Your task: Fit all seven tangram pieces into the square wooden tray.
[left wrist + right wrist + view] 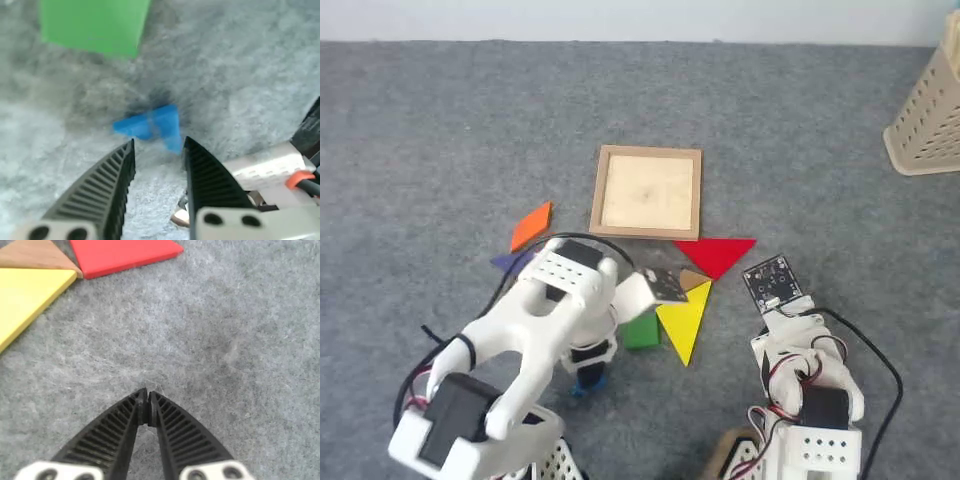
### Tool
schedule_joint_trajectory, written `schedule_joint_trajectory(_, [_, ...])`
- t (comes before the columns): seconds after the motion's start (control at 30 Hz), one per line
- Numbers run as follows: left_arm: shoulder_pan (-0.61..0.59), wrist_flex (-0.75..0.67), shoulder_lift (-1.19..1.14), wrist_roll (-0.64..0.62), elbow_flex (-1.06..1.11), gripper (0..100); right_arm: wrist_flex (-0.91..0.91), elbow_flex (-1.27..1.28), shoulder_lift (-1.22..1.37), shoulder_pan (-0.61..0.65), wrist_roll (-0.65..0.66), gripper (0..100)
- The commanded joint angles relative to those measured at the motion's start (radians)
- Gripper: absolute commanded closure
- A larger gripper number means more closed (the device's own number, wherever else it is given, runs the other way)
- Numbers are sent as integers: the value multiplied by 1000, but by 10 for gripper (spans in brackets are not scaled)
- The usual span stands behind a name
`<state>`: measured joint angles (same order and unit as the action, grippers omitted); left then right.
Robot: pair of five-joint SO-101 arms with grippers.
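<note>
Near-left of the square wooden tray (648,152), left gripper (157,146) hangs w/ fingers open just over the small blue triangular piece (150,129) on grey carpet (260,60), prob. lined up to pinch it. Right gripper (148,399): fingers closed, empty, parked near right, out of the way.

Blue piece (152,126), green piece (92,25)

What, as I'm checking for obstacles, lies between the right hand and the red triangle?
Bare grey carpet, nothing else; the right wrist view shows that stretch from the right hand to the red triangle.
</note>
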<state>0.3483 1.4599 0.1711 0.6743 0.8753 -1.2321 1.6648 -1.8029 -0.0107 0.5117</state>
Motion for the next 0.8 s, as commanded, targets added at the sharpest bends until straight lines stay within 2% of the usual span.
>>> schedule_joint_trajectory(0.0, [51, -40, -15, -3, -2, 816, -4, 18, -12, 7, 14, 992])
schedule_joint_trajectory(0.1, [57, -114, -63, -74, -1, 815, -4, 18, -12, 7, 14, 992])
schedule_joint_trajectory(0.33, [31, -164, -164, -86, -1, 821, -5, 18, -12, 7, 14, 992])
schedule_joint_trajectory(0.53, [-54, -190, -163, -17, -12, 848, -5, 18, -12, 7, 14, 992])
schedule_joint_trajectory(0.77, [-166, -192, -161, 0, -151, 849, -5, 18, -12, 7, 14, 992])
